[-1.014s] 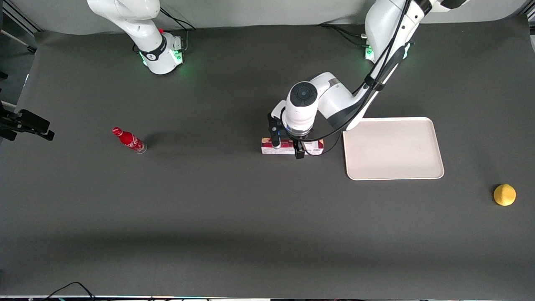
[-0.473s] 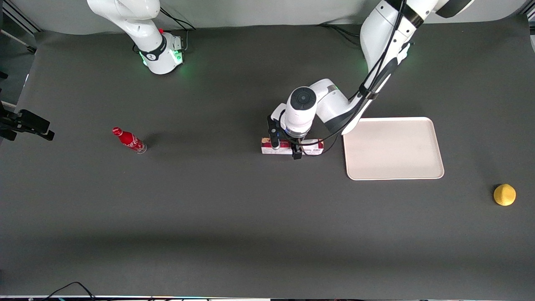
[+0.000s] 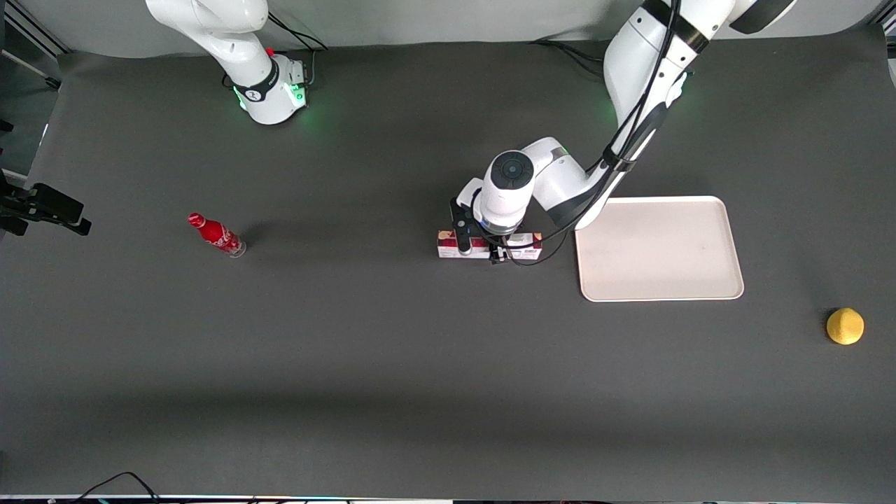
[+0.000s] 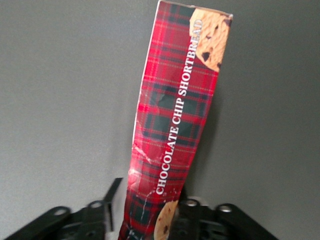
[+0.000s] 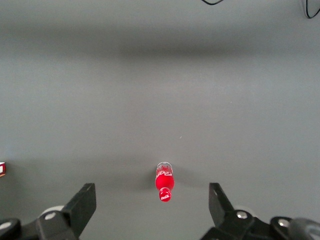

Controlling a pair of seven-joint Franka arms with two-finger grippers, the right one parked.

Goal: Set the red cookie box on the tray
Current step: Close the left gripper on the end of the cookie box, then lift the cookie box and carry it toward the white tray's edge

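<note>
The red cookie box (image 3: 449, 246) lies flat on the dark table, close beside the cream-white tray (image 3: 658, 248) on the side toward the parked arm. Its tartan top with "Chocolate Chip Shortbread" lettering fills the left wrist view (image 4: 175, 115). My left gripper (image 3: 483, 246) is down over the middle of the box. It (image 4: 150, 194) is open, with one finger on each long side of the box. One dark finger (image 4: 114, 189) stands a small gap off the box's edge; the other is mostly hidden by the carton. The tray has nothing on it.
A small red bottle (image 3: 217, 235) lies toward the parked arm's end of the table, also in the right wrist view (image 5: 164, 184). A yellow lemon-like fruit (image 3: 845, 326) sits toward the working arm's end, nearer the front camera than the tray.
The left arm has lowered onto the cookie box, so the wrist looks smaller and closer to the carton. The box, tray, bottle and fruit have not moved.
</note>
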